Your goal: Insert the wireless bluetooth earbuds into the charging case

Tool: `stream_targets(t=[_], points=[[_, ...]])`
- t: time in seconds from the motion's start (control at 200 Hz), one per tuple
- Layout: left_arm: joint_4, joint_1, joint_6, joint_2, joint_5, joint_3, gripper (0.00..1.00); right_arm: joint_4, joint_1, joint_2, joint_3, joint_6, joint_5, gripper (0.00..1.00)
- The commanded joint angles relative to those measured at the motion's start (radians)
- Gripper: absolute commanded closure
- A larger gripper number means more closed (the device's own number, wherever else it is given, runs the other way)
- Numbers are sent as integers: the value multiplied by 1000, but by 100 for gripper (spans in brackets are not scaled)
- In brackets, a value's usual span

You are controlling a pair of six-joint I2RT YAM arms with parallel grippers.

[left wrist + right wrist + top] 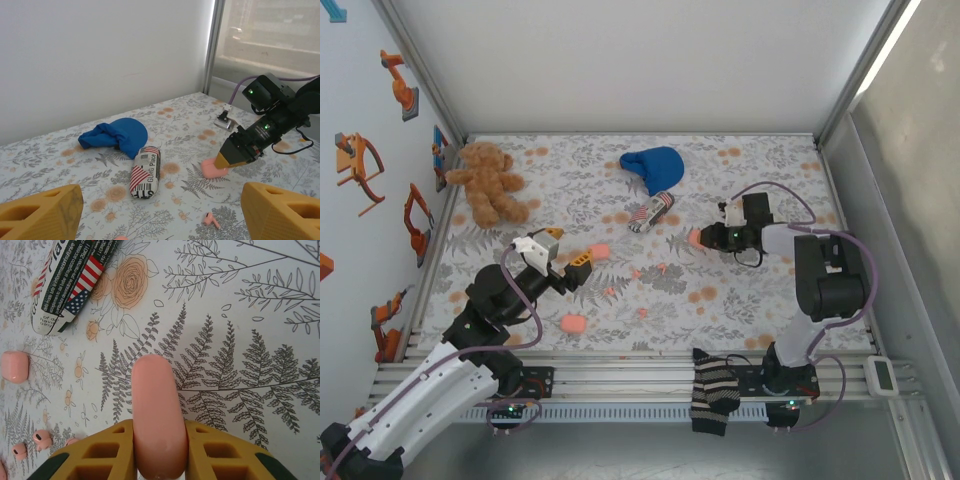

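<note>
My right gripper point(706, 238) is letting go of a salmon-pink charging case point(156, 415), edge-on between the yellow fingers point(100, 455) just over the floral cloth. The left wrist view shows that gripper point(234, 156) low over the case point(212, 169). Tiny pink earbuds lie loose mid-table: one point(635, 272), another point(642, 312), one point(211, 219) ahead of my left gripper, and two point(41, 437) at the right wrist view's lower left. My left gripper point(568, 254) hovers open with nothing between its fingers point(42, 212).
Two more pink cases point(599, 250) point(572, 323) rest near my left gripper. A printed pouch point(650, 212) and blue cloth point(653, 165) lie at the back centre. A teddy bear point(490, 182) sits back left. A striped sock point(713, 392) hangs over the near rail.
</note>
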Motion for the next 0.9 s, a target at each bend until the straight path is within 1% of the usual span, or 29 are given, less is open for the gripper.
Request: stream_targets(t=[0.0,0.17,0.381,0.466,0.551,0.661,0.701,0.761,0.776,0.801,0.896], points=[[22,4,15,1,-9,18,18,-32,-10,9,20,-17,8,69],[26,5,19,5,-3,20,18,-37,-13,-9,11,-18,33,59],[15,4,24,15,-14,30,18,-40,-32,-64,-11,-22,98,51],[-3,4,22,13,-29,37,18,-38,-43,-92,-18,-13,107,49],[-21,4,18,8,-74,38,18,-57,-45,-126,-14,-20,136,48],[-57,5,8,6,-162,42,17,-97,-45,-185,-11,-41,185,44],[-77,5,-2,6,-200,44,16,-110,-45,-207,-11,-48,197,43],[-111,6,-22,8,-260,52,12,-119,-45,-248,-12,-63,201,41],[-123,7,-28,7,-273,55,12,-122,-45,-260,-13,-66,200,38],[-143,8,-35,8,-295,62,11,-125,-45,-281,-14,-73,201,36],[-221,16,-52,11,-328,89,10,-132,-44,-353,-13,-87,188,33]])
